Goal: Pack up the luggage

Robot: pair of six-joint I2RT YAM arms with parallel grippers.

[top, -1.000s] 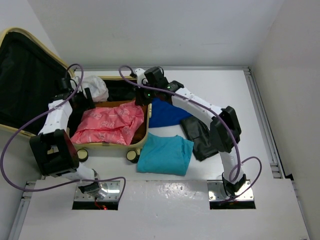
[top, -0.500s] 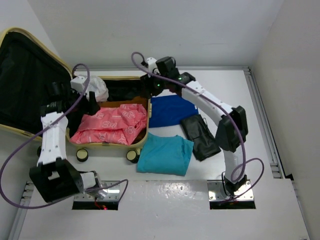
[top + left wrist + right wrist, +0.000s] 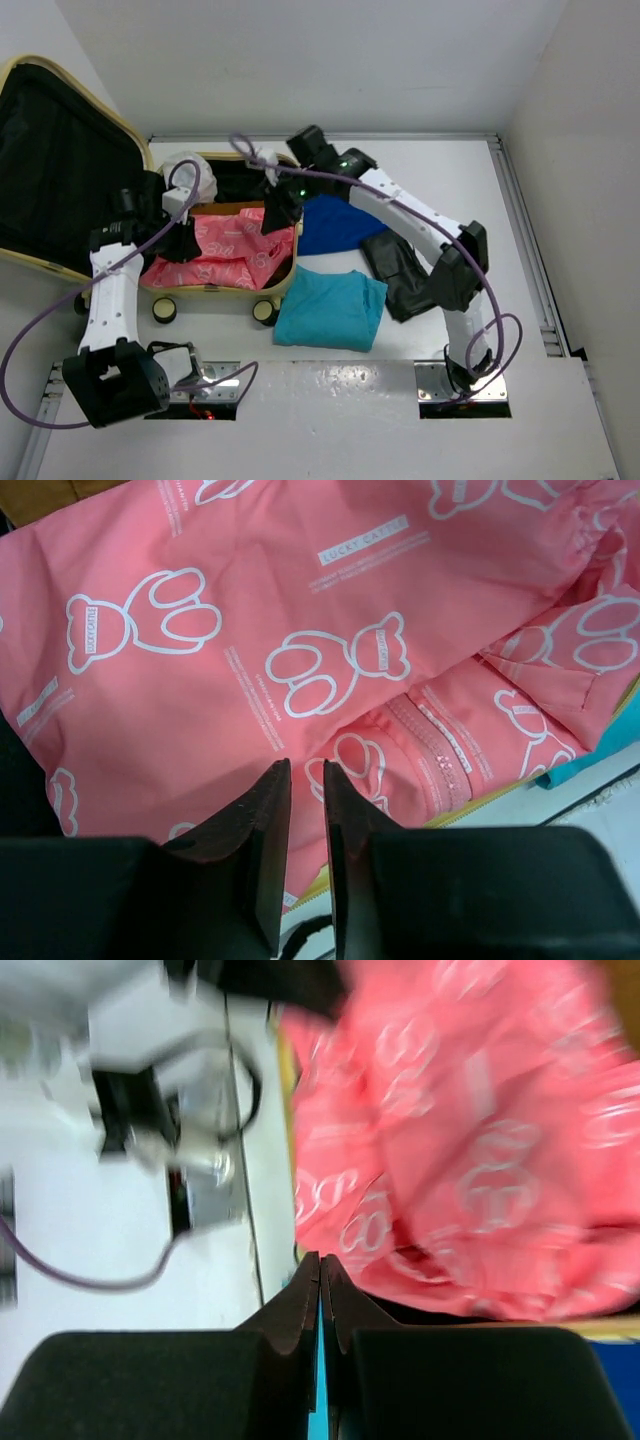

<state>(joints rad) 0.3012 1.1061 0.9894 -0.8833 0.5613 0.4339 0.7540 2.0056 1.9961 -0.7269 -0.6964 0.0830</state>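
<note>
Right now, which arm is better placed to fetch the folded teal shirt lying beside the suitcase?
Right, probably. The folded teal shirt lies right of the pale yellow hard-shell suitcase, on the right arm's side; the left tool hangs inside, over the pink printed garment.

The top external camera sits high at the 6 o'clock side, looking steeply down across the whole table (image 3: 450, 170). Both wrist cameras hang close over the pink garment (image 3: 232, 250) in the luggage (image 3: 60, 160), at 9 o'clock there; all three views share it.
</note>
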